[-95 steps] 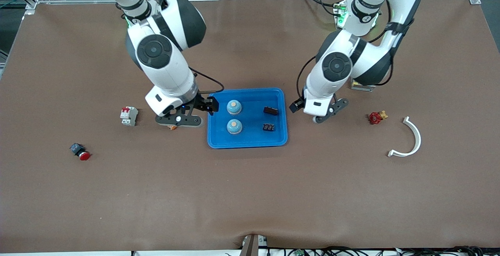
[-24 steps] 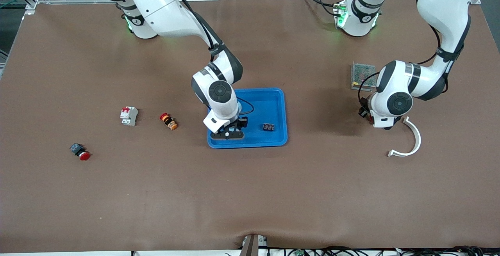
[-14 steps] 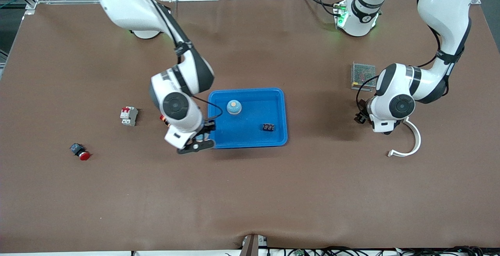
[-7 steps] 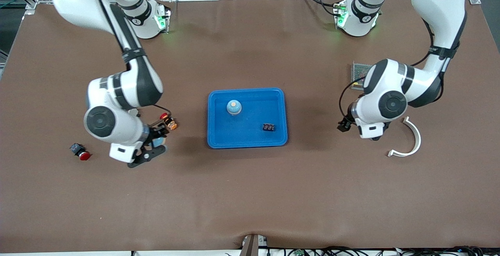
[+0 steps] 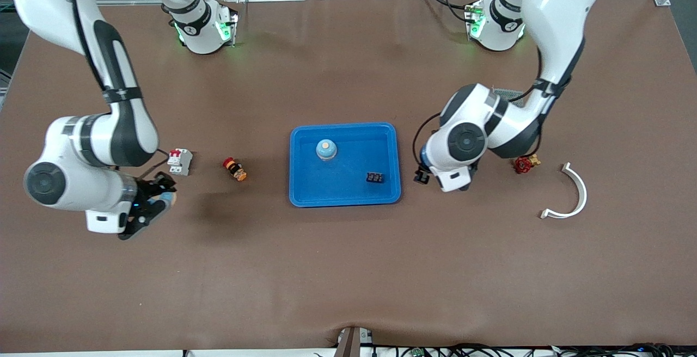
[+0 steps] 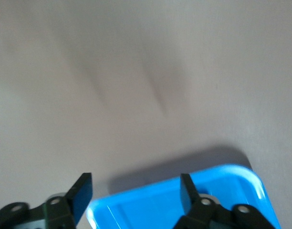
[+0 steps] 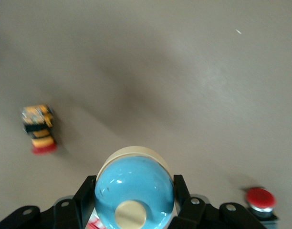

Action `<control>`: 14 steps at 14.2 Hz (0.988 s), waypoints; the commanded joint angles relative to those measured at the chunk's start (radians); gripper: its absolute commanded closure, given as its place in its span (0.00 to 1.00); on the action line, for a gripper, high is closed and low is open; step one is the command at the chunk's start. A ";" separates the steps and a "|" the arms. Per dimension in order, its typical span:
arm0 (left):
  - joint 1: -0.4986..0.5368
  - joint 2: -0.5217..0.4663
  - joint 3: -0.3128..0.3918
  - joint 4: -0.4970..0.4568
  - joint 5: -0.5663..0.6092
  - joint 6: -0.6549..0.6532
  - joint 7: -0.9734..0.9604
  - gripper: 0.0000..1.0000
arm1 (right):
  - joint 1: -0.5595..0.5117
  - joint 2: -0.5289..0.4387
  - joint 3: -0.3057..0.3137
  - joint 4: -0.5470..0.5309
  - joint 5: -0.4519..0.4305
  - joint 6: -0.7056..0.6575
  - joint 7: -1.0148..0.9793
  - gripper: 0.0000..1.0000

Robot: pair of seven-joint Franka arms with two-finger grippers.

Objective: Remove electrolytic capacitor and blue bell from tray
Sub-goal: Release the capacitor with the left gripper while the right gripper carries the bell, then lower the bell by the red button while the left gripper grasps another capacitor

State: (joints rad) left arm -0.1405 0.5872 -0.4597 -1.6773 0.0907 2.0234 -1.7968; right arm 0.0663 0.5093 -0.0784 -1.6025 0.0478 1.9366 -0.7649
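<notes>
Table – broad bare stretch along its front-camera edge, open for travel. Blue tray sits mid-table. One bell stands in it toward 11 o'clock, a small black component toward 4 o'clock; both are clear of the rim. Right gripper – at the tray's 8 o'clock, well apart, over bare table – pinches a second bell. Left gripper hangs at the tray's 3 o'clock rim, fingers spread, empty. Circuit breaker lies at 9 o'clock.
</notes>
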 commanded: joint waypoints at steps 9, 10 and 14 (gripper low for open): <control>-0.149 0.140 0.010 0.102 -0.005 0.228 -0.358 0.29 | -0.157 -0.018 0.022 -0.282 0.006 0.370 -0.298 0.54; -0.162 0.151 0.010 0.113 -0.003 0.241 -0.378 0.32 | -0.160 -0.011 0.022 -0.302 0.006 0.404 -0.300 0.54; -0.169 0.183 0.021 0.123 0.000 0.290 -0.427 0.39 | -0.183 0.017 0.022 -0.323 0.007 0.467 -0.347 0.54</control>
State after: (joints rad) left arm -0.2960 0.7438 -0.4538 -1.5856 0.0907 2.2850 -2.1887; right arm -0.0809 0.5251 -0.0719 -1.9118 0.0479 2.3851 -1.0687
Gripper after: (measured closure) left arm 0.388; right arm 0.308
